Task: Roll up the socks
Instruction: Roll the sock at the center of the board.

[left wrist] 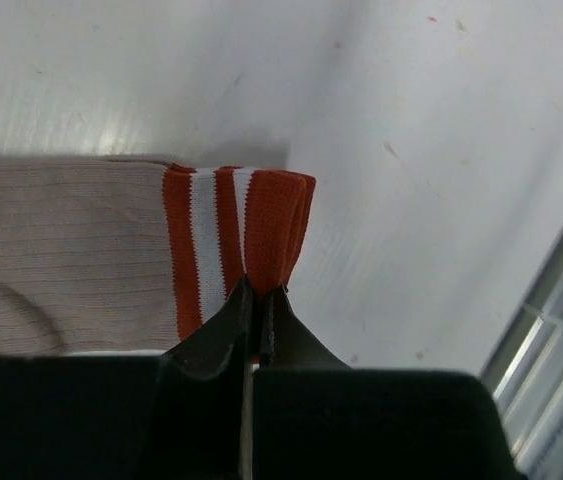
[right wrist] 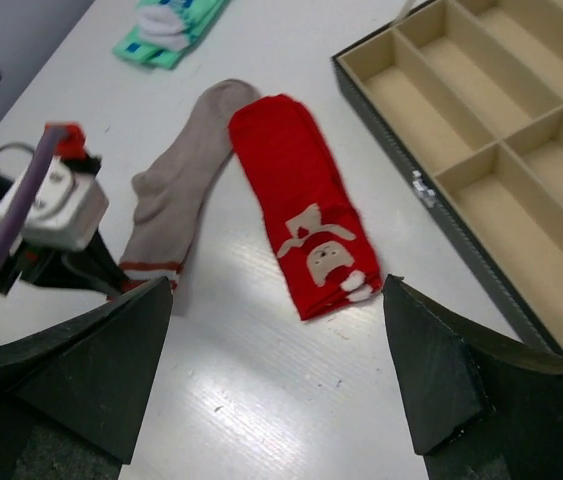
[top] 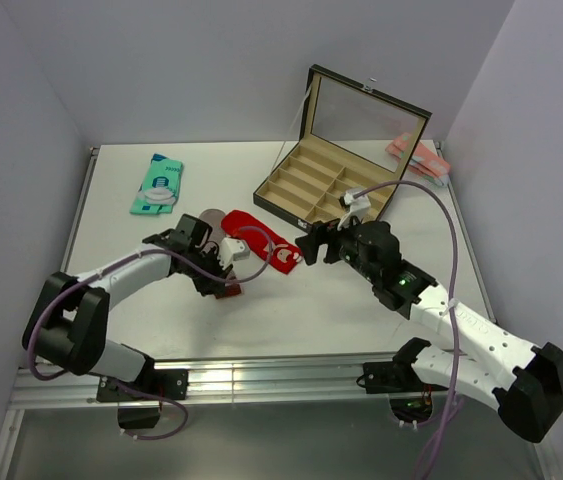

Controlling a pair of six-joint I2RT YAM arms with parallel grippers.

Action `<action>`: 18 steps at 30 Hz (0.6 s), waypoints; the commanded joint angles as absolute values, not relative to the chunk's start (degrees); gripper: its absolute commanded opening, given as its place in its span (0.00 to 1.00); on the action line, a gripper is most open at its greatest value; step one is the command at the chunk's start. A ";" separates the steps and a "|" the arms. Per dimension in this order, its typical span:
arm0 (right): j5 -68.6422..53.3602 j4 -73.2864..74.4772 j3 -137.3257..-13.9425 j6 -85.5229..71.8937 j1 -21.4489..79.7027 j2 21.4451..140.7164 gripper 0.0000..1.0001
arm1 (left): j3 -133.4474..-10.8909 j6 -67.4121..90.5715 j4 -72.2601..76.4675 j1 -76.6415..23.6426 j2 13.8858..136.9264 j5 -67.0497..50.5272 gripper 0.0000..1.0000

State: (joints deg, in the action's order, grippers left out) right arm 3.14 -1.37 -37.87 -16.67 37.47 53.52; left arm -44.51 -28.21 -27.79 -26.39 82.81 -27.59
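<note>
My left claw point(left wrist: 258, 292) is clenched on the striped cuff of the beige ribbed fabric sock point(left wrist: 61, 250), ready to start rolling. My right claw point(right wrist: 276, 290) hovers released.

left arm point(top: 131, 268): rises from its base at the near left edge, elbow folded low, forearm stretched toward the middle of the counter point(top: 361, 320). left hand point(left wrist: 258, 292): pitched down close to the surface, jaws clamped tight on the edge of the striped cuff point(left wrist: 261, 215), tips almost meeting.

right arm point(top: 461, 330): runs from the near right base diagonally inward, wrist pointed toward the left arm. right hand point(right wrist: 271, 300): hovers above the counter, jaws spread wide, gripping nothing; fingers point(right wrist: 91, 370) clear of the surface.

the two hands are near each other, not touching.
</note>
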 commanded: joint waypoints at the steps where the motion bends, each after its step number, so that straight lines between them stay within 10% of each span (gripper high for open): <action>1: -5.87 -8.87 -35.78 -14.94 38.14 54.22 0.92 | -49.12 -38.20 -40.92 -22.95 84.63 -40.23 0.00; 18: -18.02 -20.39 -40.86 -6.77 52.37 78.30 0.86 | -60.55 -63.89 -69.60 -11.79 106.07 -51.94 0.00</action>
